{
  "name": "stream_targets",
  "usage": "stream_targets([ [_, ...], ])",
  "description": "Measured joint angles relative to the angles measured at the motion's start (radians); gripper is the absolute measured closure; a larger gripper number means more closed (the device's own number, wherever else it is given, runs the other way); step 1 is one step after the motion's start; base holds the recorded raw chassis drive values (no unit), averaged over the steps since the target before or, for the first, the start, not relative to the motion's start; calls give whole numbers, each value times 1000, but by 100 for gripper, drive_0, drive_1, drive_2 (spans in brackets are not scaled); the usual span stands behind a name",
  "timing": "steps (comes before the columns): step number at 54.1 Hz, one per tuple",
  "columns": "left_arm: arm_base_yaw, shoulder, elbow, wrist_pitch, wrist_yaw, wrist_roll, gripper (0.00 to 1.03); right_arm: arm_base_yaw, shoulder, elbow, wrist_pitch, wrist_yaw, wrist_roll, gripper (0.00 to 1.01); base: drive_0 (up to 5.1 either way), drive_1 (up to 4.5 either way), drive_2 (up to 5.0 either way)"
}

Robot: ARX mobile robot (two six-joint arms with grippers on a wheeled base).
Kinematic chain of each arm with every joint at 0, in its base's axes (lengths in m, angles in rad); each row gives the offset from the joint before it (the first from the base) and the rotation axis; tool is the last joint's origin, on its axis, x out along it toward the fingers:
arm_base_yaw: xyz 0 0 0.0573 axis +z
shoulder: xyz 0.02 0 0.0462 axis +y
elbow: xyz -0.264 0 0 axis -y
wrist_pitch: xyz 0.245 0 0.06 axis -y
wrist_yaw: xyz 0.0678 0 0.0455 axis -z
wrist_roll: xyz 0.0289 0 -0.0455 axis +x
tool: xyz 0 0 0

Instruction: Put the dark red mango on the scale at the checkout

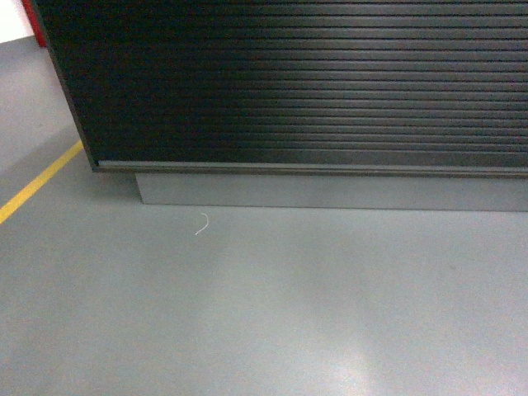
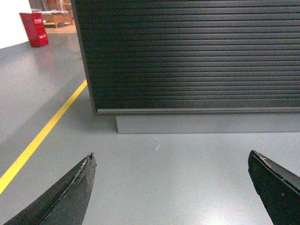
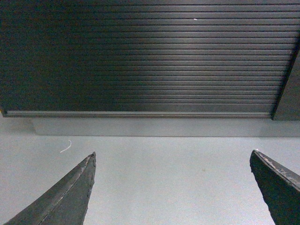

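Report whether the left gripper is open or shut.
Open: the left gripper has both fingers spread wide, only bare floor between them.

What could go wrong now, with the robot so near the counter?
1. Neither mango nor scale is in any view; both tools, left and right, are open and empty, so nothing is carried yet.
2. The counter fills the view; driving forward might strike its grey base.

Grey floor (image 1: 264, 313) – yellow line (image 1: 37, 186), white scrap (image 1: 202, 224), checkout (image 1: 289, 82) on plinth (image 1: 330, 191)
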Motion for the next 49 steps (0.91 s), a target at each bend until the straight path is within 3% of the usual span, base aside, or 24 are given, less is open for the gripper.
stream_targets([
  [49, 0, 0, 0, 0, 0, 0, 5, 0, 0, 0, 0, 0, 0, 3, 8, 220, -204],
])
